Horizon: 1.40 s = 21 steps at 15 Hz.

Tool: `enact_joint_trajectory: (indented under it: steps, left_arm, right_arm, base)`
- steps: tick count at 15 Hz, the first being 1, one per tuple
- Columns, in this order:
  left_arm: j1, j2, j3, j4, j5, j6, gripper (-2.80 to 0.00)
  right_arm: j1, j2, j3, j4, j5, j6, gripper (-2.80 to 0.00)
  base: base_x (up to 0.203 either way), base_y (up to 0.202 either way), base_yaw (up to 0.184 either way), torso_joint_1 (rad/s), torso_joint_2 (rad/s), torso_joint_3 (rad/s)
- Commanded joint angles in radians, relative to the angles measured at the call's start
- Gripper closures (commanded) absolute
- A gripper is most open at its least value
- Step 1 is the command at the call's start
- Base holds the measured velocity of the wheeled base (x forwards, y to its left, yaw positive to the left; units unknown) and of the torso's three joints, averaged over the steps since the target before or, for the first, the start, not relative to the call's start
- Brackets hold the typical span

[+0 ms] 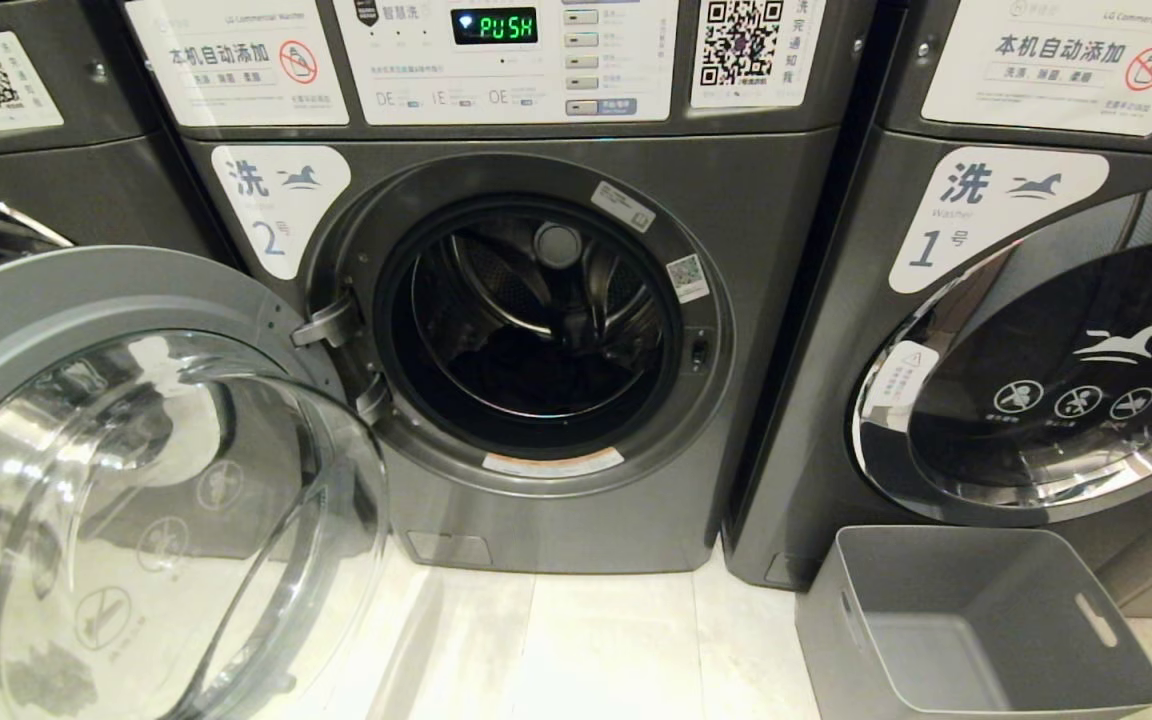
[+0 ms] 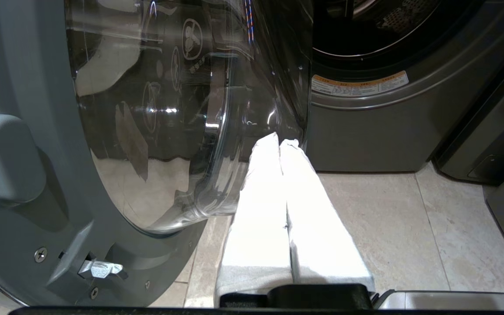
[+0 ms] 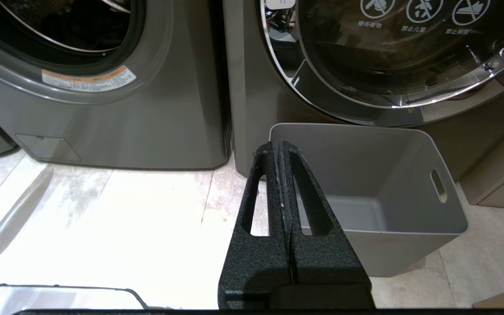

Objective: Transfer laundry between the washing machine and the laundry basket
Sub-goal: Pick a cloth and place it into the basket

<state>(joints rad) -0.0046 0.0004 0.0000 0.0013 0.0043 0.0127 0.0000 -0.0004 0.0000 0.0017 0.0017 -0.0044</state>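
The washing machine (image 1: pixel 536 330) marked 2 is shown with its round door (image 1: pixel 136 480) swung fully open to the robot's left, its drum (image 1: pixel 536 320) dark inside with no laundry that can be made out, and its display (image 1: pixel 494 25) lit green. The gray laundry basket (image 1: pixel 976 620) is seen standing on the tiled floor (image 1: pixel 596 640) to the right, in front of the closed neighbouring washer (image 1: pixel 1036 330) marked 1. The left gripper (image 2: pixel 280 142), in white covers beside the door glass, and the black right gripper (image 3: pixel 277 146), near the basket's rim, are each pressed closed with nothing held.
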Motion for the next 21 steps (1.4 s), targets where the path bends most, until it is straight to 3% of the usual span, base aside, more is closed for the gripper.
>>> enact_joint_trajectory:
  steps: [1, 4, 7, 8, 10, 13, 16, 21]
  left_arm:
    - [0.0, 0.0, 0.0, -0.003, 0.0, 0.005, 0.0]
    - [0.0, 0.0, -0.031, -0.028, 0.0, 0.006, 0.0]
    - [0.0, 0.008, -0.194, 0.02, 0.024, 0.017, 0.0]
    - [0.0, 0.022, -0.259, 0.08, 0.062, 0.019, 0.0]
    - [0.0, 0.097, -0.329, 0.196, 0.218, 0.019, 0.0]
    - [-0.003, 0.225, -0.333, 0.216, 0.358, -0.001, 0.0]
    - [-0.003, 0.329, -0.33, 0.217, 0.422, -0.055, 0.0]
    - [-0.002, 0.459, -0.336, 0.201, 0.432, -0.159, 0.0]
  right_arm:
    - [0.0, 0.0, 0.0, 0.0, 0.0, 0.003, 0.0]
    - [0.0, 0.0, 0.0, 0.0, 0.0, 0.003, 0.0]
    - [0.0, 0.0, 0.0, 0.0, 0.0, 0.003, 0.0]
    - [0.0, 0.0, 0.0, 0.0, 0.0, 0.003, 0.0]
    - [0.0, 0.0, 0.0, 0.0, 0.0, 0.003, 0.0]
    - [0.0, 0.0, 0.0, 0.0, 0.0, 0.001, 0.0]
    - [0.0, 0.0, 0.0, 0.0, 0.0, 0.003, 0.0]
    - [0.0, 0.0, 0.0, 0.0, 0.0, 0.003, 0.0]
  base:
    - [0.0, 0.0, 0.0, 0.0, 0.0, 0.0]
    - [0.0, 0.0, 0.0, 0.0, 0.0, 0.0]
    - [0.0, 0.0, 0.0, 0.0, 0.0, 0.0]
    - [0.0, 0.0, 0.0, 0.0, 0.0, 0.0]
    - [0.0, 0.0, 0.0, 0.0, 0.0, 0.0]
    - [0.0, 0.0, 0.0, 0.0, 0.0, 0.0]
    - [0.0, 0.0, 0.0, 0.0, 0.0, 0.0]
    - [0.0, 0.0, 0.0, 0.0, 0.0, 0.0]
